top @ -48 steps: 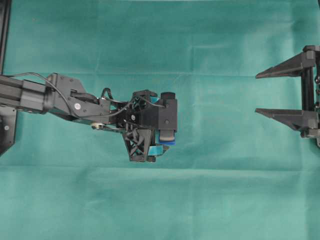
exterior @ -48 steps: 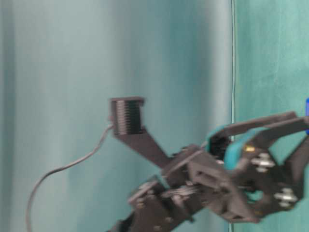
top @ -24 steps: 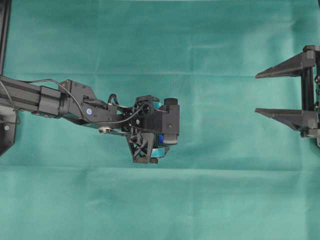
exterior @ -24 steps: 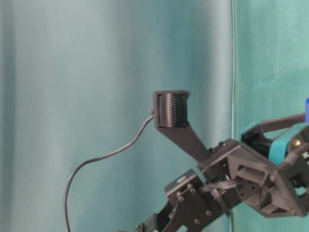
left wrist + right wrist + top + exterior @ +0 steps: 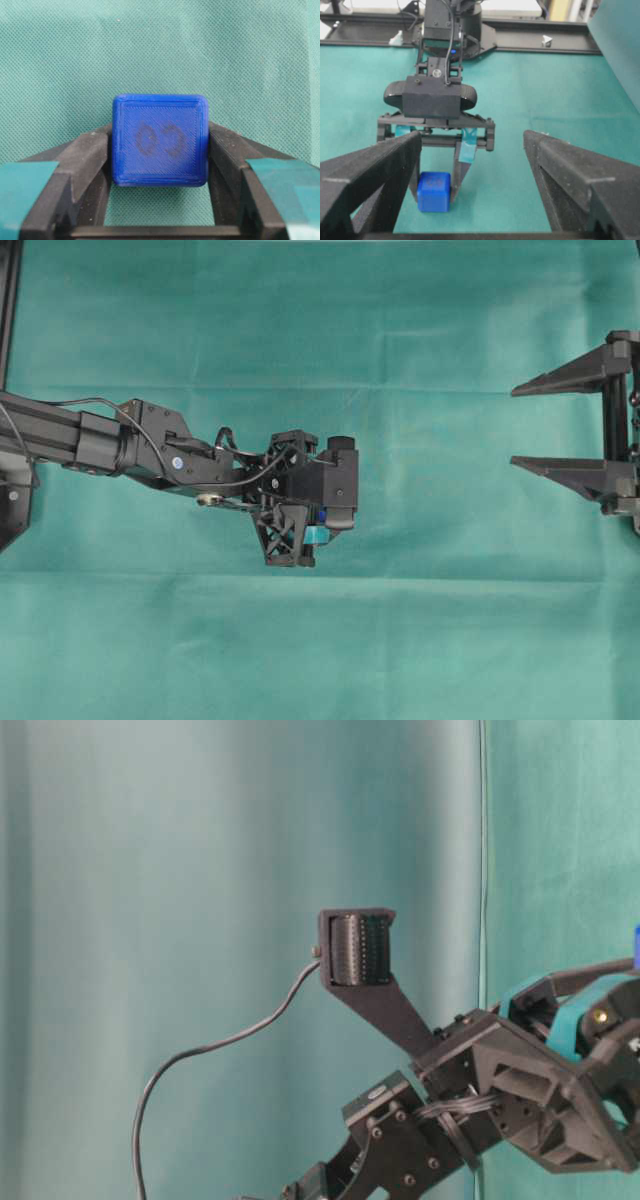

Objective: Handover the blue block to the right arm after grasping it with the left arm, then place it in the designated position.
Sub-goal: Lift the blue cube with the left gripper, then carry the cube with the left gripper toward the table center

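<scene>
The blue block point(image 5: 160, 140) is a small cube with a faint mark on its face. It sits on the green cloth between the fingers of my left gripper point(image 5: 160, 129), which has teal bands and is shut on its two sides. In the overhead view the left gripper point(image 5: 322, 520) slants down near the centre, and only a sliver of the block point(image 5: 322, 513) shows. The right wrist view shows the block point(image 5: 434, 191) touching the cloth. My right gripper point(image 5: 513, 426), all black, is open and empty at the far right. The designated position is not visible.
Green cloth point(image 5: 450, 620) covers the whole table. A black frame rail point(image 5: 10, 300) runs along the left edge, and a black base bar point(image 5: 540, 42) lies behind the left arm. A green curtain point(image 5: 200, 870) hangs behind.
The left arm came down over the block. Its fingers have drawn in onto the block's sides. The right arm has not moved.
</scene>
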Robot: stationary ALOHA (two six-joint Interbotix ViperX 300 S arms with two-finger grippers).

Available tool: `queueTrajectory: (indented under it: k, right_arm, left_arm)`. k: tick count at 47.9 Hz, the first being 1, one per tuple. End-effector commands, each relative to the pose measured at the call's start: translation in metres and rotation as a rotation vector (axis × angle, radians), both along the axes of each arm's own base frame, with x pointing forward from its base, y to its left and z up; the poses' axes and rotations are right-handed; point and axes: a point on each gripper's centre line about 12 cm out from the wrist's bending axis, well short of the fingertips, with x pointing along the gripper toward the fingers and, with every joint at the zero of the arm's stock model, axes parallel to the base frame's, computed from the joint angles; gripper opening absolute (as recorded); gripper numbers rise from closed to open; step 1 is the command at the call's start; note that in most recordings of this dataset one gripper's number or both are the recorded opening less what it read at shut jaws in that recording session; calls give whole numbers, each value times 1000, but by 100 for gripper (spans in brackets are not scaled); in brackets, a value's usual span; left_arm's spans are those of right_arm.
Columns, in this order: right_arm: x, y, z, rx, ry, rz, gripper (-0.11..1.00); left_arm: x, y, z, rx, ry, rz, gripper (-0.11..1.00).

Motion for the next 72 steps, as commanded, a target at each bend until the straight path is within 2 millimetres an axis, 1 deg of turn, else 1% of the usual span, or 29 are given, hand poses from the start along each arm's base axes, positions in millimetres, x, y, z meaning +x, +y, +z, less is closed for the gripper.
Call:
queueTrajectory:
  k: [1, 11, 22, 28, 34, 37, 52, 65, 69, 72]
  right_arm:
    - [2, -1, 8, -3, -21, -3, 93]
    - [3, -1, 9, -3, -23, -3, 93]
    - [3, -1, 9, -4, -23, -3, 93]
    - [3, -1, 8, -2, -18, -3, 93]
    - [2, -1, 8, -4, -18, -4, 93]
    - [3, -1, 9, -4, -20, -3, 93]
    - [3, -1, 9, -4, -17, -4, 93]
    - [3, -1, 8, -2, -15, -3, 93]
    - [3, -1, 9, -2, -17, -3, 93]
    - [3, -1, 9, -4, -18, -4, 93]
  left_arm:
    - [4, 0, 13, -2, -34, 1, 46]
    - [4, 1, 22, -3, -44, 4, 46]
    - [3, 1, 54, -1, -38, 2, 46]
    - [1, 1, 80, -2, -49, 3, 46]
    - [-3, 1, 113, -2, -87, 2, 46]
    - [-6, 1, 127, -3, -104, 2, 46]
    - [-17, 1, 177, -5, -182, 3, 46]
    - [-30, 2, 236, -3, -268, 2, 46]
    - [-34, 2, 248, 2, -290, -1, 46]
    - [-36, 3, 254, 2, -299, 1, 46]
